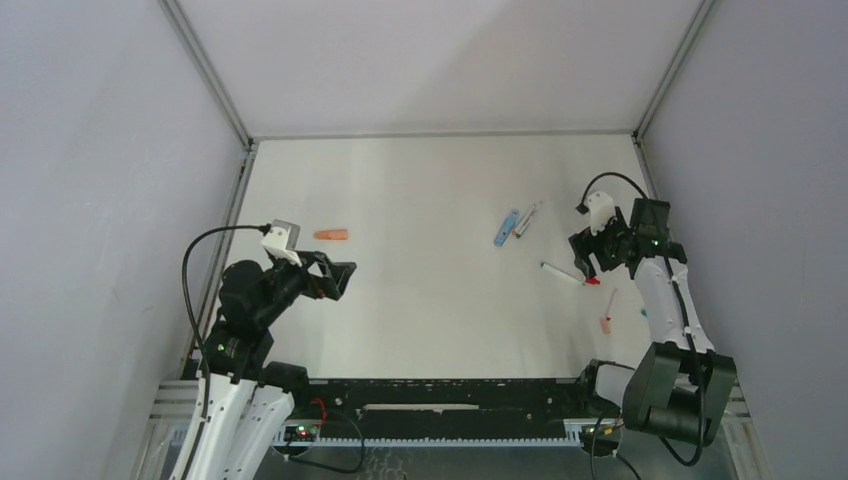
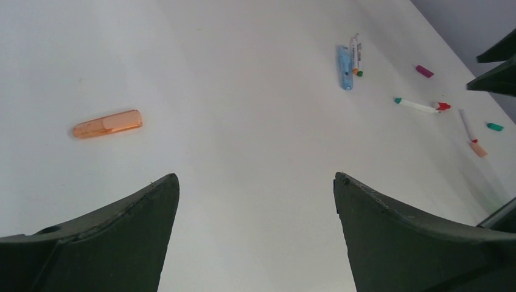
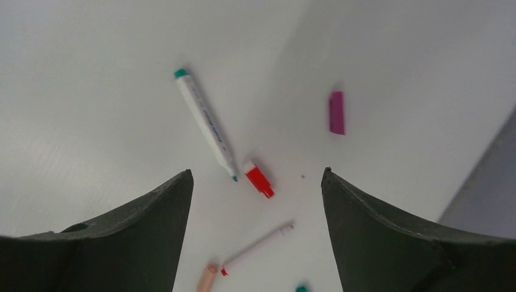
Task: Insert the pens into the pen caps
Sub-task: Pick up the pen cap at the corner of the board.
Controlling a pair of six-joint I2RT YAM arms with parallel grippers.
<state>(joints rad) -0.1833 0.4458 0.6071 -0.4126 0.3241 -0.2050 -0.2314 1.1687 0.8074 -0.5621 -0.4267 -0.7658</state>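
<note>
A white pen [image 3: 205, 124] with a teal end lies on the table, its tip beside a red pen cap [image 3: 260, 180]. My right gripper [image 3: 257, 171] hangs open just above these two and holds nothing. A thinner pen [image 3: 258, 248] lies closer in, with a salmon cap [image 3: 207, 280] and a teal cap [image 3: 301, 288] by it. A magenta cap [image 3: 336, 112] sits further off. My left gripper [image 2: 255, 176] is open and empty over bare table, well short of an orange cap [image 2: 108, 123]. A light blue cap [image 1: 506, 227] and two more pens lie mid-table.
Grey walls with metal frame rails [image 1: 210, 70] enclose the white table [image 1: 420, 190] on three sides. The right arm [image 1: 665, 300] stands close to the right wall. A black rail [image 1: 440, 385] runs along the near edge between the arm bases.
</note>
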